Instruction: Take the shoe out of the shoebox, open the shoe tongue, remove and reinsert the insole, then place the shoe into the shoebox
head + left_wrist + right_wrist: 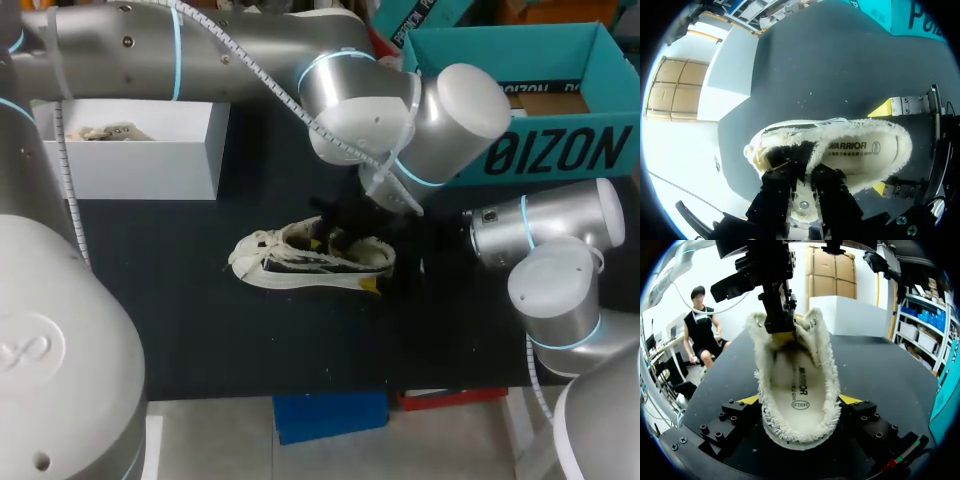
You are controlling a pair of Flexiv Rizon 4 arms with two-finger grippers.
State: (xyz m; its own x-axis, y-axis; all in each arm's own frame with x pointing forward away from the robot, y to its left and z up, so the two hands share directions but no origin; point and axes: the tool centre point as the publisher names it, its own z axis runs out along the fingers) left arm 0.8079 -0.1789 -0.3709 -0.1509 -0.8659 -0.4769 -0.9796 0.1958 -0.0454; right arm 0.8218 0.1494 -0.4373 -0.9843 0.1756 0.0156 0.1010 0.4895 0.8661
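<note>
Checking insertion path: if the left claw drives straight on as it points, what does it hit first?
The cream fleece-lined shoe. The left claw points down into its opening, so it would probably meet the inner lining just ahead first, though depth is unclear.

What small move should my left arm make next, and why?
Probably ease the left gripper up a little to open the shoe wider at its front. It reaches into the opening there, the insole lies flat inside, and the right gripper clamps the shoe from both sides.
</note>
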